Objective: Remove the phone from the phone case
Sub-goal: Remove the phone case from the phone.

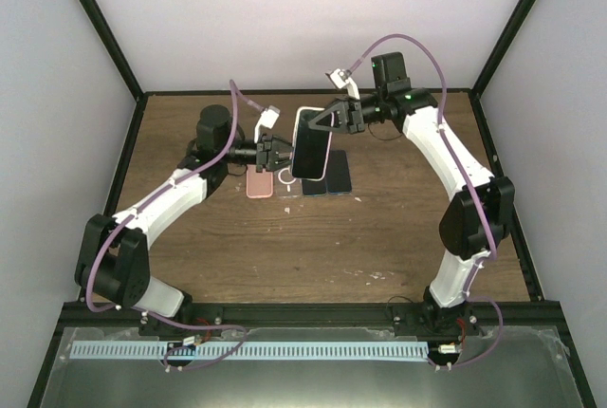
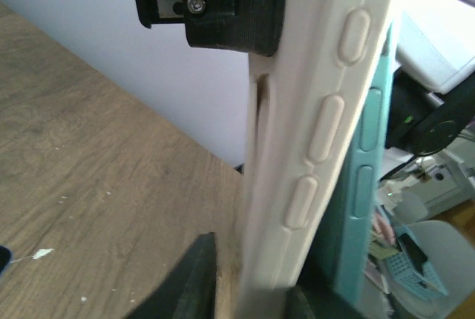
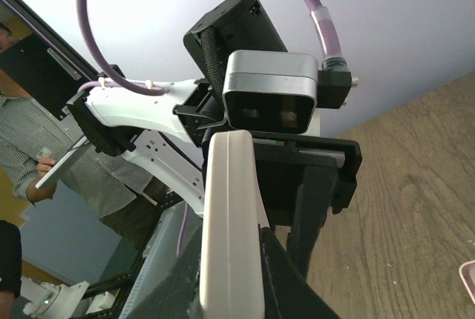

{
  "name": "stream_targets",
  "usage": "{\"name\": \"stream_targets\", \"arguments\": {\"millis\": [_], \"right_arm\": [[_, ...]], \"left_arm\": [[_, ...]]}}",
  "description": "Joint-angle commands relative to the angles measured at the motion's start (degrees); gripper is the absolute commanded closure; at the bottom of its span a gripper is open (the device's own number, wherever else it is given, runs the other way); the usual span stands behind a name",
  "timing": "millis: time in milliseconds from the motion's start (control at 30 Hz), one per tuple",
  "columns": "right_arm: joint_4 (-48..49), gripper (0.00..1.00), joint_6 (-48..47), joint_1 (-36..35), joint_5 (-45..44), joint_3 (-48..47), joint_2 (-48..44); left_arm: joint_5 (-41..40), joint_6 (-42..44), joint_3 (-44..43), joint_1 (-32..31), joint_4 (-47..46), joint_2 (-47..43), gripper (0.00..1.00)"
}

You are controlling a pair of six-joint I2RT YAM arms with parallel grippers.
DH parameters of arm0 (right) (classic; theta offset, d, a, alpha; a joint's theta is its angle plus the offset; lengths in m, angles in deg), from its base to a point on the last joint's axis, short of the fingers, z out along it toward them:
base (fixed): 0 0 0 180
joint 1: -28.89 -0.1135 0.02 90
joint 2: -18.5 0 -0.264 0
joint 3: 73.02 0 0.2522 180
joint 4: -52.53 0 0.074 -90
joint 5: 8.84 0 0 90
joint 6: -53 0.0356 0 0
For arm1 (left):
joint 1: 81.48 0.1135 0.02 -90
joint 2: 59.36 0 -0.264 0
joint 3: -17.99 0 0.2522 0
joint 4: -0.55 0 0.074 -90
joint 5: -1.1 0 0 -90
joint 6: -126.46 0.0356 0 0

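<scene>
The phone case [image 1: 304,115], phone [image 1: 313,150] inside, hung over the table's [image 1: 398,228] far middle, long axis far-to-near. The right gripper [image 1: 334,120] clamped its far end. The left gripper [image 1: 285,154] straddled its left edge, fingers narrowed, grip unclear.

The table [image 1: 398,228] is mid-brown with a wood-grain pattern and a few pale specks. The phone case [image 1: 312,142] is plain cream-white, and its raised side buttons are the same colour. A teal strip [image 2: 369,185] shows along the case's right side in the left wrist view. The left gripper [image 1: 287,155] and right gripper [image 1: 329,123] are black. The arms [image 1: 171,194] are white with black joints and carry purple cables [image 3: 84,0]. On the table lie a pink slab [image 1: 258,184] to the left and two black slabs [image 1: 327,183] to the right. The walls [image 1: 285,19] are pale grey-white, the frame posts [image 1: 100,24] are black, and the near ledge [image 1: 313,380] is dull silver.
</scene>
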State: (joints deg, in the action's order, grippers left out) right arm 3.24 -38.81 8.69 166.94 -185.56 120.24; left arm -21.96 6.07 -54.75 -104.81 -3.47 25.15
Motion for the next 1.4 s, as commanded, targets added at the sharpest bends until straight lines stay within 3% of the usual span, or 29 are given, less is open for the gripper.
{"name": "stream_targets", "arguments": {"millis": [0,100,167,300,400,533,733,833,1100,1367], "right_arm": [[-5.7,0.98,-0.9,-5.0,6.4,-3.0,2.8],[-5.1,0.83,-0.1,-1.9,1.5,-5.1,4.1],[-5.0,0.64,0.0,0.1,-2.6,-7.0,4.8],[-2.5,0.41,-0.1,2.8,-10.2,-9.8,4.4],[0.6,0.40,-1.8,3.0,-20.1,-7.8,1.3],[14.5,0.36,-1.9,1.7,-32.5,4.2,-8.9],[17.8,0.38,-15.8,-10.0,-55.1,11.6,-14.1],[20.0,0.39,-19.9,-14.6,-62.8,13.9,-14.1],[25.8,0.42,-28.5,-22.3,-74.4,19.6,-13.8],[26.1,0.50,-30.2,-24.0,-82.3,16.6,-8.9]], "left_arm": [[-5.4,-8.2,-2.6,-0.6,-14.5,0.1,0.81],[-3.6,-9.5,-0.4,0.4,-13.8,-1.4,0.92],[-3.0,-12.8,1.0,1.6,-14.5,-2.1,0.99],[-3.3,-20.6,4.1,5.2,-18.7,-1.5,1.00],[-5.6,-26.3,5.6,7.5,-20.7,-0.5,1.00],[-11.8,-27.9,3.8,8.4,-8.4,-0.4,1.00],[-19.5,-34.3,1.3,8.5,3.0,-0.1,1.00],[-22.6,-41.2,1.8,8.8,3.1,-0.2,1.00],[-24.3,-46.7,0.4,8.7,3.3,0.2,1.00],[-23.5,-47.9,0.6,8.6,2.2,-0.1,1.00]]}}
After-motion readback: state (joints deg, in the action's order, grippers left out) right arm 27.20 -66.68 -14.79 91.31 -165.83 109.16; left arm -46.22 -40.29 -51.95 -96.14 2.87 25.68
